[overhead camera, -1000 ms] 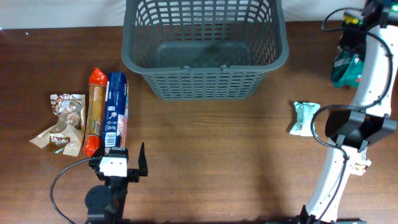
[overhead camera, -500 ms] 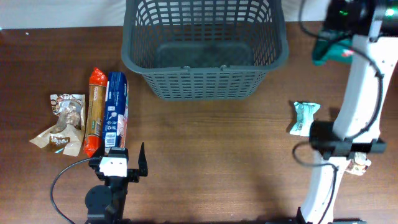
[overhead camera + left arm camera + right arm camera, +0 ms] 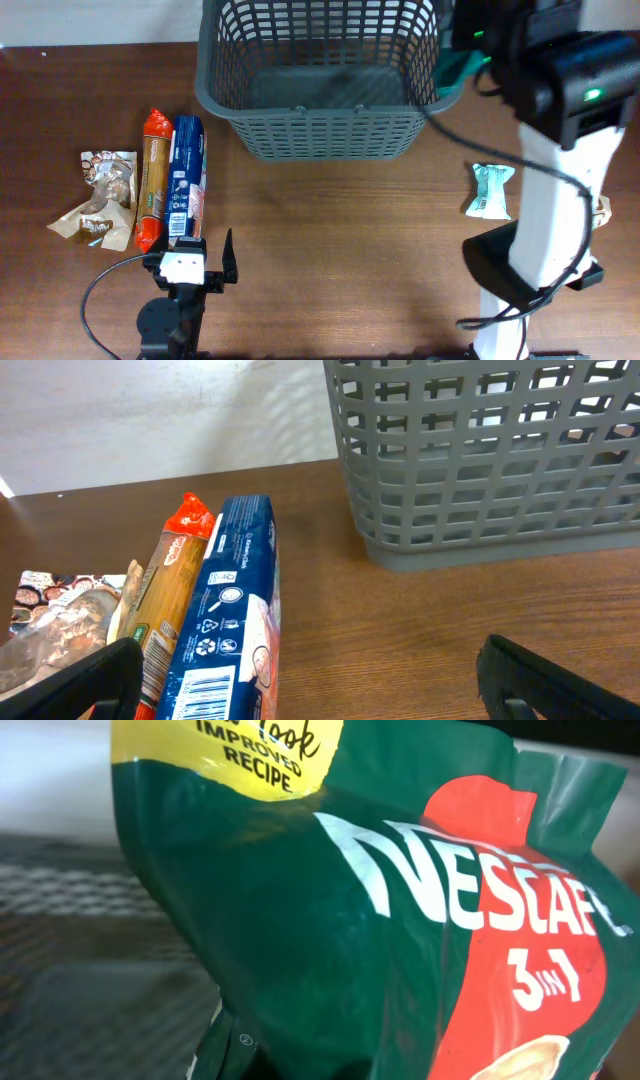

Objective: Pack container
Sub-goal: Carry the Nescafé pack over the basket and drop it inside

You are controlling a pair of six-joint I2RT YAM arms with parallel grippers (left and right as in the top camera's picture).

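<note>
The basket (image 3: pixel 330 135) sits at the far edge of the worktop (image 3: pixel 350 250) and looks empty. The right gripper (image 3: pixel 472 52) squeezes a green packet (image 3: pixel 455 68) at the basket's right rim. The left gripper (image 3: pixel 320 695) is spread, holding nothing. Three packets (image 3: pixel 188 175) left of the basket and a pale packet (image 3: pixel 490 190) right of it are not packed yet.

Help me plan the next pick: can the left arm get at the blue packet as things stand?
Likely yes: the blue packet lies uncovered just ahead of the open left end effector.
</note>
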